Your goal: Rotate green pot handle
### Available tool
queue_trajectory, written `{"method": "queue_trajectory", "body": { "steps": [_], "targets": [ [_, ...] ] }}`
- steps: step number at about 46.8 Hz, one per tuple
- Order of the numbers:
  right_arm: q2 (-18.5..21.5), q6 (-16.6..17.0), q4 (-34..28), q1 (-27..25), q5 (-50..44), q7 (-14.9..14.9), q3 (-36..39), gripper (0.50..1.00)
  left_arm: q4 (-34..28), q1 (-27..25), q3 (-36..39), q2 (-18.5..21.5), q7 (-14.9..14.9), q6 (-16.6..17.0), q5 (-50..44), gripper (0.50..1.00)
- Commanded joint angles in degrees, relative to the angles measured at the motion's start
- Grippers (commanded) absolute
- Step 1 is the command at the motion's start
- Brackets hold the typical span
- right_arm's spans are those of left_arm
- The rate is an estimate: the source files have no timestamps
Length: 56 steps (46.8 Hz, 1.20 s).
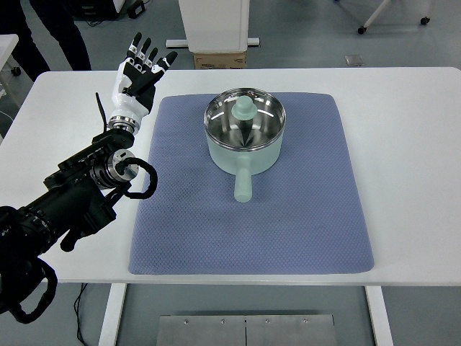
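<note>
Five fingers spread, left hand (140,71) raised level, well left of pot (245,131).

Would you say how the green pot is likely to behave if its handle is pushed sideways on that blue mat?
The green pot sits flat on a wide base, so it would probably pivot rather than tip. The textured blue mat likely grips, so expect some drag. Its handle looks rigid and should pass the push straight on. The left hand is open, well clear.
</note>
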Motion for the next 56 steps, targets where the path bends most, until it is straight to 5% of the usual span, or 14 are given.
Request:
{"method": "queue_trajectory", "body": {
  "steps": [1,10,24,44,56],
  "targets": [
    [0.0,0.0,0.0,0.0,0.0,0.0,0.0,1.0,-2.16,-0.02,0.08,0.41,-0.01,0.0,0.44,1.0],
    [0.0,0.0,0.0,0.0,0.0,0.0,0.0,1.0,-7.34,0.94,0.35,1.72,-0.01,0.18,4.82,1.0],
    [0.0,0.0,0.0,0.0,0.0,0.0,0.0,1.0,-16.4,1.12,0.87,11.12,0.08,0.18,16.51,1.0],
    [0.0,0.0,0.0,0.0,0.0,0.0,0.0,1.0,-22.11,-0.19,1.31,19.12,0.6,-2.46,33.57,1.0],
    [0.0,0.0,0.0,0.0,0.0,0.0,0.0,1.0,-22.38,-3.62,1.84,20.62,0.69,-2.81,43.23,1.0]
  ]
}}
